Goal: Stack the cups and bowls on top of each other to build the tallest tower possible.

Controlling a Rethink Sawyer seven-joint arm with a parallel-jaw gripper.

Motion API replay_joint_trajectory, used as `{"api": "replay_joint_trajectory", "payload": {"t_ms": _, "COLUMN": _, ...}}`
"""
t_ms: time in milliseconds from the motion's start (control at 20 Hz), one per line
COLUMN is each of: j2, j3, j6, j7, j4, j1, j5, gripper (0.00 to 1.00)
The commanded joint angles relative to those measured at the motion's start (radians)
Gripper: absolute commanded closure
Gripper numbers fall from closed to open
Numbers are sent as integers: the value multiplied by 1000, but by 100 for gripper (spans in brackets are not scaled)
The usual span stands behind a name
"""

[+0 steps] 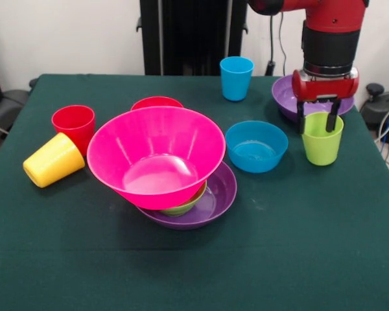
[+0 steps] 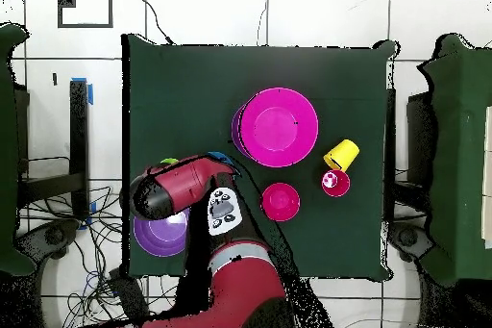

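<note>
Nearest, a purple bowl (image 1: 215, 202) holds a small green bowl (image 1: 181, 207), with the large pink bowl (image 1: 157, 155) resting tilted on top: the tower so far. Left of it, the yellow cup (image 1: 52, 160) lies on its side beside the upright red cup (image 1: 74, 125). Right of the tower sits the blue bowl (image 1: 256, 146). Beyond it, the lime green cup (image 1: 322, 138) stands upright, mouth up, long axis vertical. The gripper (image 1: 318, 122) straddles its rim, jaws apart, apparently not yet clamped. Closing squarely on the rim and lifting straight should keep the cup level.
</note>
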Motion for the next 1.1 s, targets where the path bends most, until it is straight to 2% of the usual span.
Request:
{"api": "replay_joint_trajectory", "payload": {"t_ms": 50, "j2": 103, "j3": 81, "j6": 96, "j7": -117, "j4": -8, "j1": 5, "j5": -94, "gripper": 0}}
{"api": "replay_joint_trajectory", "payload": {"t_ms": 450, "j2": 73, "j3": 108, "j6": 99, "j7": -113, "j4": 22, "j1": -21, "j5": -94, "gripper": 0}}
{"api": "replay_joint_trajectory", "payload": {"t_ms": 650, "j2": -2, "j3": 174, "j6": 163, "j7": -140, "j4": 76, "j1": -73, "j5": -46, "gripper": 0}}
{"api": "replay_joint_trajectory", "payload": {"t_ms": 900, "j2": 31, "j3": 153, "j6": 129, "j7": -101, "j4": 51, "j1": -49, "j5": -78, "gripper": 0}}
{"api": "replay_joint_trajectory", "payload": {"t_ms": 1100, "j2": 14, "j3": 167, "j6": 150, "j7": -104, "j4": 59, "j1": -58, "j5": -68, "gripper": 0}}
